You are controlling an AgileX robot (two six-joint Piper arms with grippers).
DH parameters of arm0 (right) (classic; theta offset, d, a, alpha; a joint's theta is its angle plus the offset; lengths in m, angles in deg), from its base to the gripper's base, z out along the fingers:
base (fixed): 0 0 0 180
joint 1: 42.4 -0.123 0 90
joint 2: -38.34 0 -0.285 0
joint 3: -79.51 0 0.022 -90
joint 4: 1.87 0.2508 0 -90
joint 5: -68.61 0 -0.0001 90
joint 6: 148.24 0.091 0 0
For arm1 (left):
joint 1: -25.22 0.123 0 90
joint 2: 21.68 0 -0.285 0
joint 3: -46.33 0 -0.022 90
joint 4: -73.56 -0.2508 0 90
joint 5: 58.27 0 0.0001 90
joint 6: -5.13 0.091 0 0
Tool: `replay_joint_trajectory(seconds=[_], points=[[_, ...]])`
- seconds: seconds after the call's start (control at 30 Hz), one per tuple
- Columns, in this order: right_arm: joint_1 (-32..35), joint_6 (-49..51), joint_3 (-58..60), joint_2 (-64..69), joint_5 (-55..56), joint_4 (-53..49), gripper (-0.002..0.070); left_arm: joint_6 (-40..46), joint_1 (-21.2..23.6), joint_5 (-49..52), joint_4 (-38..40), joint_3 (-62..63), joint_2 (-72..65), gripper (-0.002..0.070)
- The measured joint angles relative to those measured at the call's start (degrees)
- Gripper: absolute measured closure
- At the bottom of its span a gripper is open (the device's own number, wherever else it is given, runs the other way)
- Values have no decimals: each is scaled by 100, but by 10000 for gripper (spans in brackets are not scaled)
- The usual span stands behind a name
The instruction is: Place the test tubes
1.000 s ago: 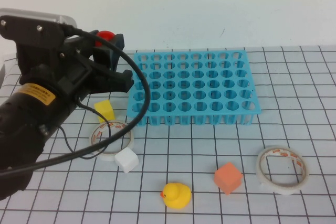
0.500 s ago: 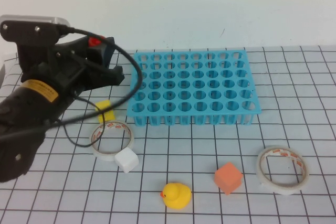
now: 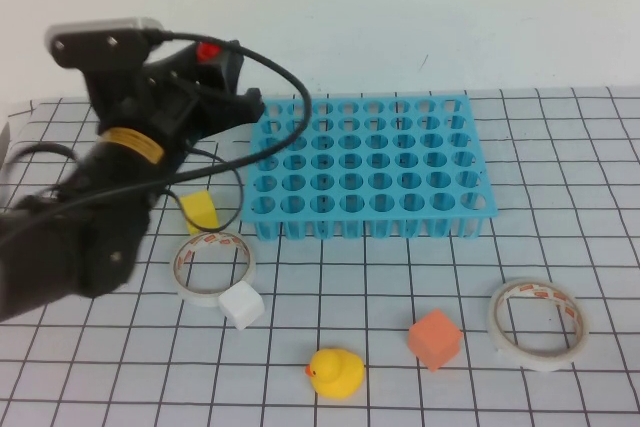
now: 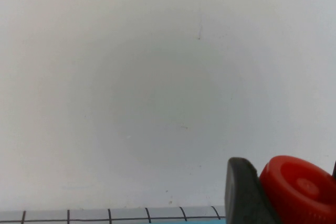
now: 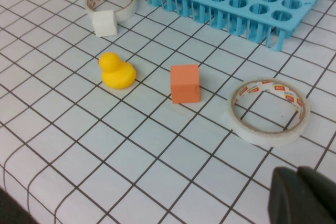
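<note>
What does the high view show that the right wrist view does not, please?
Only the high view: the left gripper, by the blue plastic tube rack's far left corner, fingers shut on a red-capped test tube. Only the right wrist view: the right gripper, fingers shut, above the gridded table near a white tape roll. Both: the rack, that roll, a second tape roll, a yellow rubber duck, an orange cube, a white cube and a yellow cube.

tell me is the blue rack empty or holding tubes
Empty: every hole in the blue rack is open. Left tool grips the red-capped tube at its far-left corner; right tool sits shut, near right.
</note>
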Motion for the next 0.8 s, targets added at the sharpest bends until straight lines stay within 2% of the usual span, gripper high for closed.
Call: replay_joint_trajectory(seconds=[0.1, 0.4, 0.8], points=[[0, 0, 0, 0, 0, 0, 678, -135, 0, -447, 13, 124, -532, 396], [0, 0, 0, 0, 0, 0, 678, -483, 0, -887, -10, 645, -1706, 396], [0, 0, 0, 0, 0, 0, 678, -654, 11, -1133, -385, 1089, -2242, 396]])
